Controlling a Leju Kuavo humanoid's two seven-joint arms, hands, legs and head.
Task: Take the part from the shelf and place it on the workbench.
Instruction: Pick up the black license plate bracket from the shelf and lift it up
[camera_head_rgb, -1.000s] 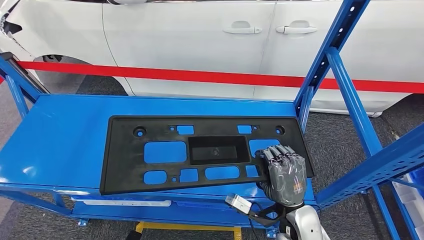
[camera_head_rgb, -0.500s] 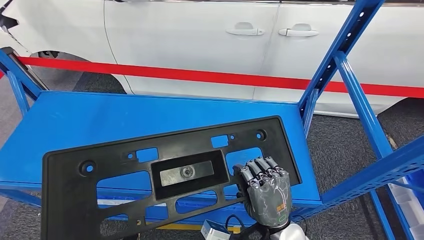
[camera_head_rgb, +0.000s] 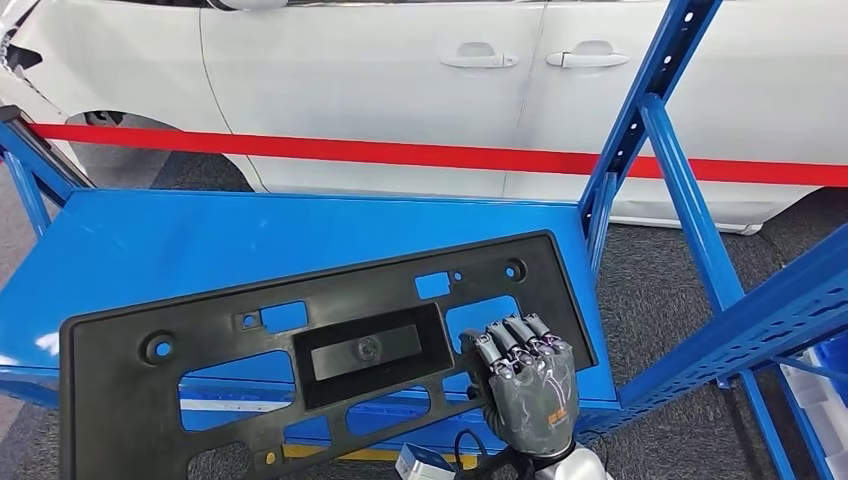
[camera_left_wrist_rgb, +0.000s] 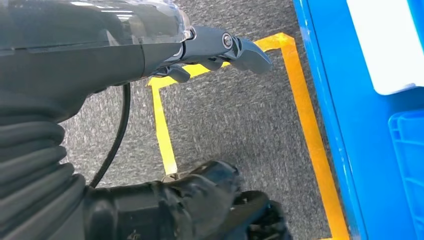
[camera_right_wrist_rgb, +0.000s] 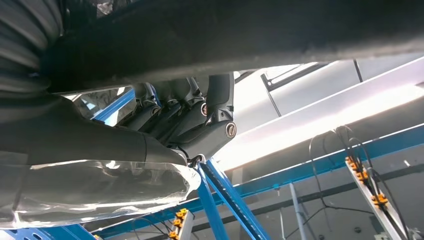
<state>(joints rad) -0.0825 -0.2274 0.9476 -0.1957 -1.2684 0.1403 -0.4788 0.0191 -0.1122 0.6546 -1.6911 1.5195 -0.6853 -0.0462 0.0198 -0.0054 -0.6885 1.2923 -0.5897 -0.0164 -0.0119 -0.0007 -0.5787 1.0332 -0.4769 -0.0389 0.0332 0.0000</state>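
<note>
Tilting across the near edge of the blue shelf (camera_head_rgb: 150, 250), the black part (camera_head_rgb: 300, 360) is seen with its long axis running from near left to far right, its left end overhanging the edge. It is grasped near its right end by the right hand (camera_head_rgb: 525, 385), fingers curled over the rim. The left hand (camera_left_wrist_rgb: 220, 47) is seen over the floor, grasping nothing, fingers loose. A white car (camera_head_rgb: 400, 80) stands beyond.

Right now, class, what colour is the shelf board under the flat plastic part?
Blue shelf board, clearest in head view.
</note>
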